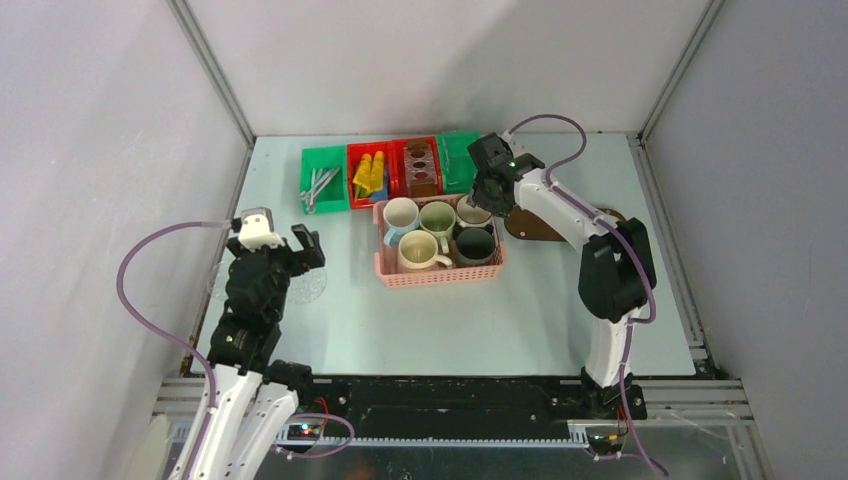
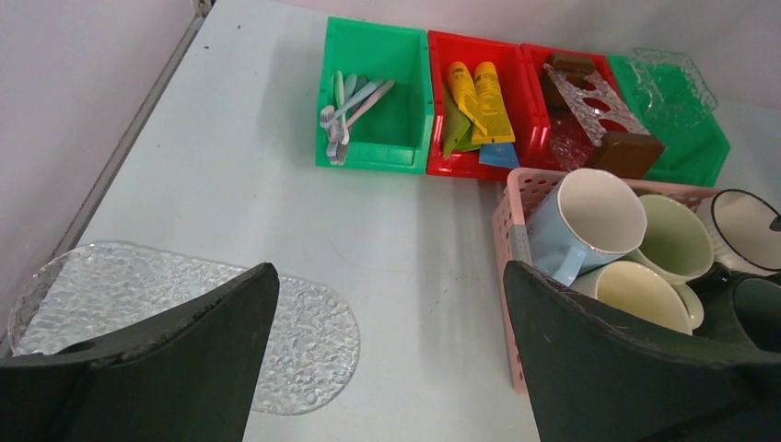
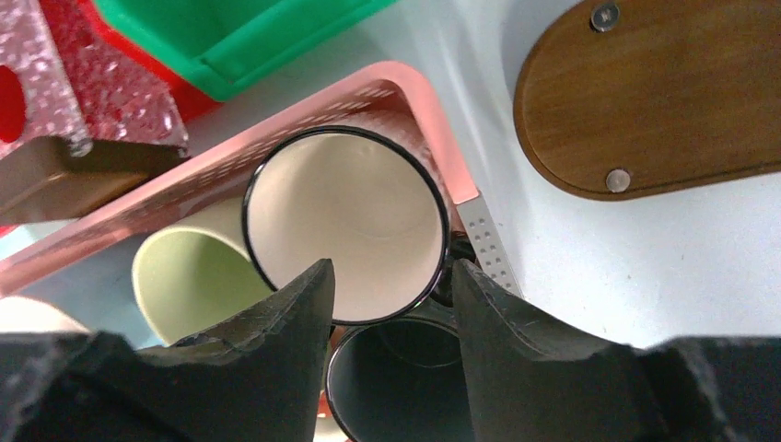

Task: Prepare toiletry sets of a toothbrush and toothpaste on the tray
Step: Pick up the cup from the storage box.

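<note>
Reaching over the far right of the counter [image 1: 400, 330], your right arm [image 1: 610, 270] hangs its claw [image 3: 391, 276] above the pink basket [image 1: 440, 278]. The mugs are packed in there, and one has to come out before any set can be built. The tray [image 3: 663, 101] lies flat on the counter just right of the basket, handy for a short carry; the part you can see bears nothing.

A stretch of the white black-rimmed mug [image 3: 350, 221] rim sits between the claw's fingers, one over its mouth and the other outside its wall. The jaws are apart and not clamped, which I judge to be a rim grasp in the making. A dark mug [image 3: 396, 396] and a pale green mug [image 3: 184, 276] crowd it, so lift straight.

Your left claw [image 2: 389, 276] hovers spread wide over the clear patterned disc [image 2: 313, 313] at near left, holding nothing and out of the way. The brushes [image 2: 345, 106] lie in the far green bin [image 2: 405, 138], and the tubes [image 2: 479, 97] in the red bin [image 2: 460, 168] beside it.

The counter is smooth pale blue-green, boxed in by plain grey walls [image 1: 430, 60].
</note>
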Controlling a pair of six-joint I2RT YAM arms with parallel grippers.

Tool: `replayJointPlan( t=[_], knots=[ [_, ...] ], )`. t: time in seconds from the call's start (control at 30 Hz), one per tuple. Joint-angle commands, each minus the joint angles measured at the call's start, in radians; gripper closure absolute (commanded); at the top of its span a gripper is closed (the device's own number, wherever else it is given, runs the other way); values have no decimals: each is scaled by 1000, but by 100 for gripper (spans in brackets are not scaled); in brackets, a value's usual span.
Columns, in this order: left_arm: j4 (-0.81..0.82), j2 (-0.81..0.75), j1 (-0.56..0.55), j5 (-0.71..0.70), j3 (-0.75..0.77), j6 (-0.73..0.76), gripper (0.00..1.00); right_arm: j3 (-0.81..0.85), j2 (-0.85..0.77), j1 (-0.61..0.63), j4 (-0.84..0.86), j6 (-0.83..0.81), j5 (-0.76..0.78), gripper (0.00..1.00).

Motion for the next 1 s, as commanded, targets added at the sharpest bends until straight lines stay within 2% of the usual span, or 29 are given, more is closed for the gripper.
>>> replayJointPlan(
  t=[0.0, 0.3, 0.6, 0.67, 0.9, 0.97],
  knots=[
    [29, -5, -18, -30, -14, 24, 0, 32, 29, 3, -37, 142, 45, 49],
    [41, -2, -66, -66, -18, 42, 0, 10, 76, -4, -24, 231, 37, 60],
    [38, -1, -90, -81, -21, 46, 0, -18, 118, -10, 24, 270, 39, 66],
    [39, 0, -94, -81, -21, 47, 0, -17, 125, -12, 30, 269, 36, 71],
    [40, 1, -100, -87, -23, 50, 0, -17, 77, -12, 23, 231, 31, 98],
    [43, 2, -100, -87, -23, 50, 0, -16, 48, -11, 20, 206, 38, 100]
  ],
)
